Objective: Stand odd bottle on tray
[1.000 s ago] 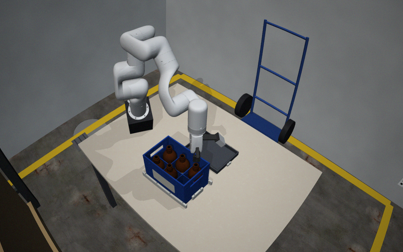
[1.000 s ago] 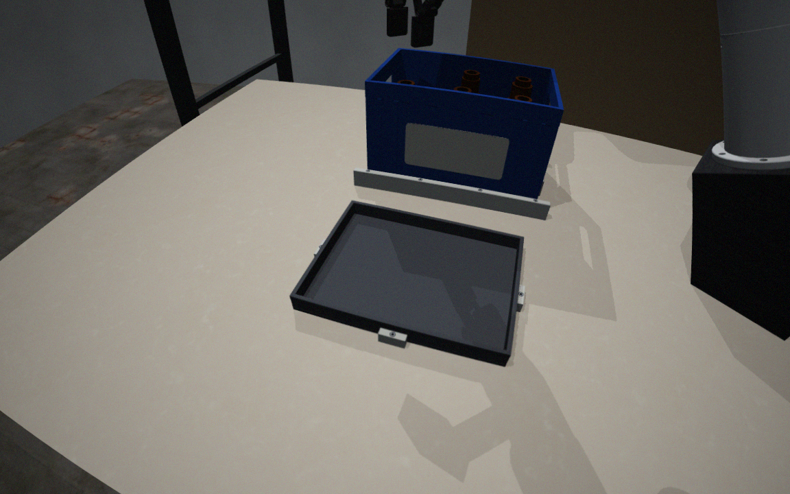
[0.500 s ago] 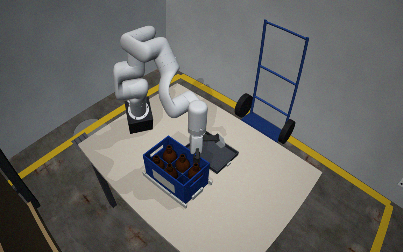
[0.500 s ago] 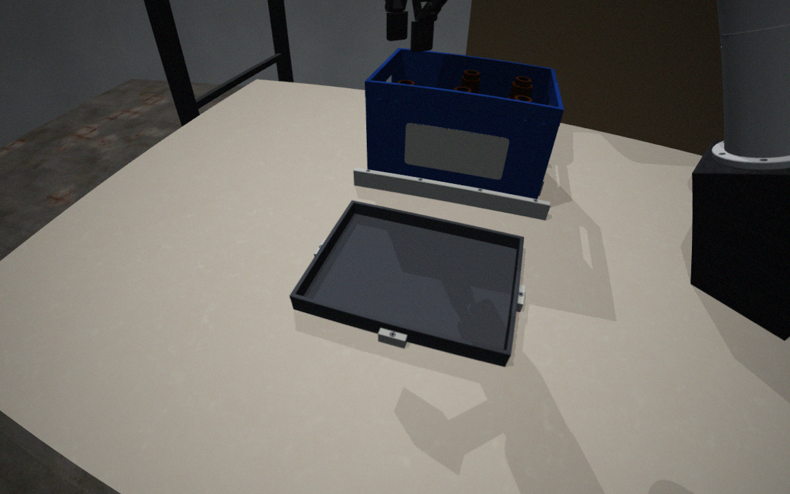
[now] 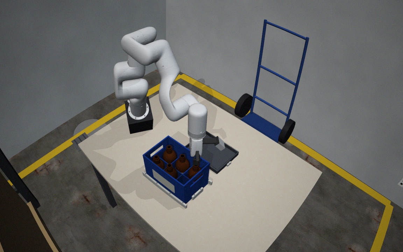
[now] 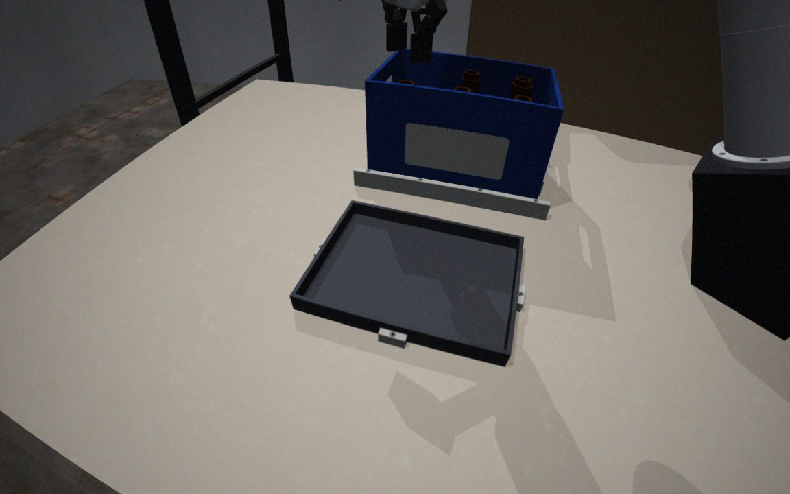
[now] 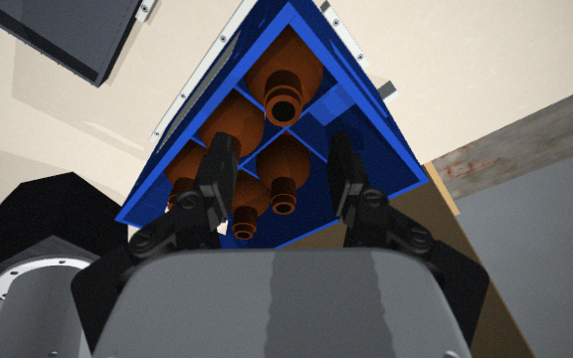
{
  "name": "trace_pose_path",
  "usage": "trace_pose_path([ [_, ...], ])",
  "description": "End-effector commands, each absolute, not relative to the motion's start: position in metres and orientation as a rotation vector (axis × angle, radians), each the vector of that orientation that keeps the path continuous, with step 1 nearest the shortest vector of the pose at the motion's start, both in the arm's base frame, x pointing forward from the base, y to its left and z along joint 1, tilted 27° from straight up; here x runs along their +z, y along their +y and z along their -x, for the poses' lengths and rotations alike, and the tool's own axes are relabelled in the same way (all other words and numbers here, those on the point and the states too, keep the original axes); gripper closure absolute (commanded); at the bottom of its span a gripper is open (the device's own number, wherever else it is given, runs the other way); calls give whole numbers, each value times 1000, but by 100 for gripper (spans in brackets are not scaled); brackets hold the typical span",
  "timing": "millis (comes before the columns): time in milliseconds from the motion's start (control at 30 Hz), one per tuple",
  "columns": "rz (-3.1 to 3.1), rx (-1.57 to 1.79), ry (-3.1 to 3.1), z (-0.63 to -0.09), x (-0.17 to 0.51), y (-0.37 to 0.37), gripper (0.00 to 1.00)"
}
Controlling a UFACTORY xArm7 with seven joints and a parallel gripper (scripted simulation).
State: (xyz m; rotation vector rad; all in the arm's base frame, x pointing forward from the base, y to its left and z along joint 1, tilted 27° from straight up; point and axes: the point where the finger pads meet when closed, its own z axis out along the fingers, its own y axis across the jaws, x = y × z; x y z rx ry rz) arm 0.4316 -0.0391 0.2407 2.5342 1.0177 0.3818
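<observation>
Claw: black two-finger gripper (image 5: pixel 196 159) (image 6: pixel 409 47) (image 7: pixel 282 150), parted fairly wide, holding nothing, above the near-tray end of the blue plastic crate (image 5: pixel 193 189) (image 6: pixel 385 135) (image 7: pixel 357 94). Probable step: approach the brown round-shouldered end bottle (image 5: pixel 194 171) (image 6: pixel 406 82) (image 7: pixel 284 96) for a neck check. Centre over its mouth, descend vertically, clear the crate walls, and close gently below the lip. Compare all five necks at equal depth; the odd one cannot be told here. All bottles stand in the crate; the dark grey rectangular tray (image 5: pixel 221 158) (image 6: pixel 354 276) (image 7: pixel 83 35) lies beside it, without a bottle.
</observation>
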Motion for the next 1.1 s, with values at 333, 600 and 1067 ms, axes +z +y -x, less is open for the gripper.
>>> trace_pose_path([
  [333, -2532, 385, 1017, -439, 228, -43, 35],
  [600, -2532, 385, 1017, -440, 224, -44, 35],
  [1067, -2532, 385, 1017, -441, 223, -44, 35],
])
